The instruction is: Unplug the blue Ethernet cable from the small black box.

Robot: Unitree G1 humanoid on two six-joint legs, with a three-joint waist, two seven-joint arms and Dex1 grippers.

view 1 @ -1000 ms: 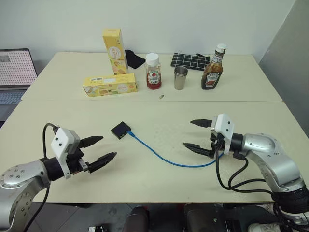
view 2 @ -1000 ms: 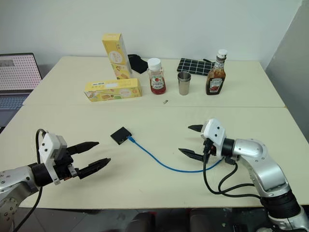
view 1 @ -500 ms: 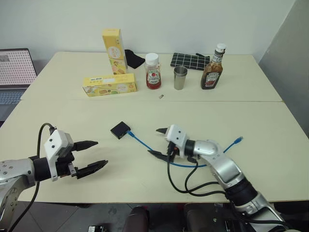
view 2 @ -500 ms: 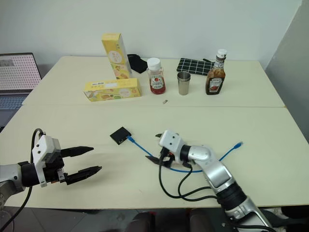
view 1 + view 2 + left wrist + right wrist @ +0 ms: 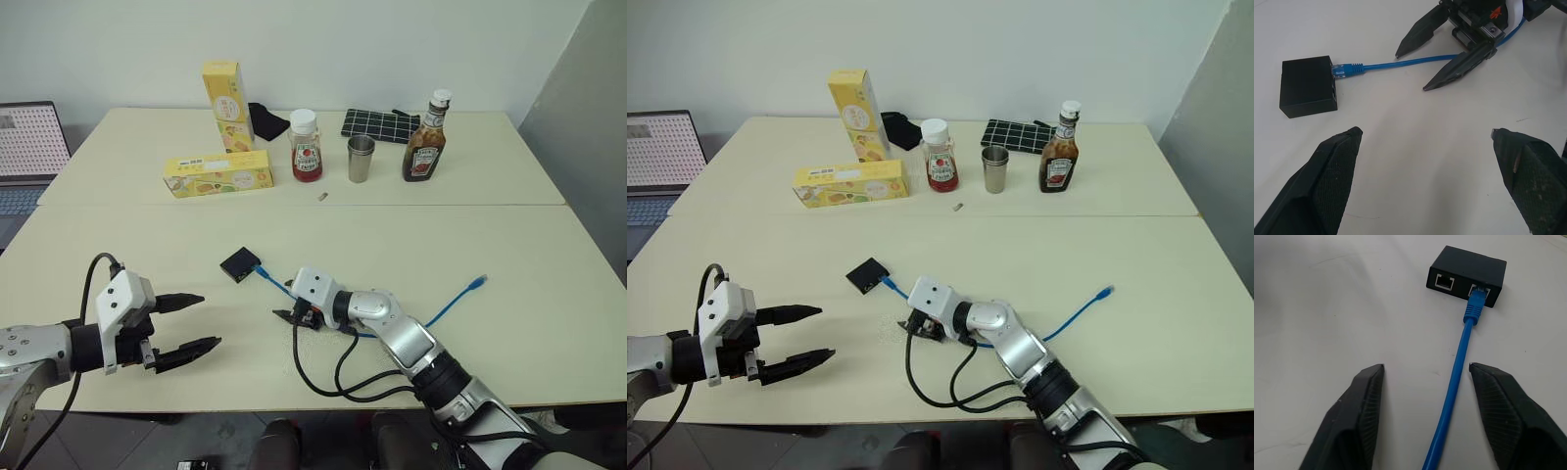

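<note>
The left gripper (image 5: 193, 321) sits at the lower left of the head view, its arm coming in from the left edge, and its two black fingers are spread wide and point toward the right. The right gripper (image 5: 286, 308) lies low near the frame's centre, its arm reaching in from the lower right, fingers parted and pointing left.

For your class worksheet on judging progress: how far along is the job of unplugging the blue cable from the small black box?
Done: only the approach. The right pincer sits low on the table with the blue cable running between its open fingers, a short way from the plug. In hand: no grip shows yet. Left: the plug is in the black box, so clamping and pulling remain. The left pincer hangs open, apart from the box.
</note>
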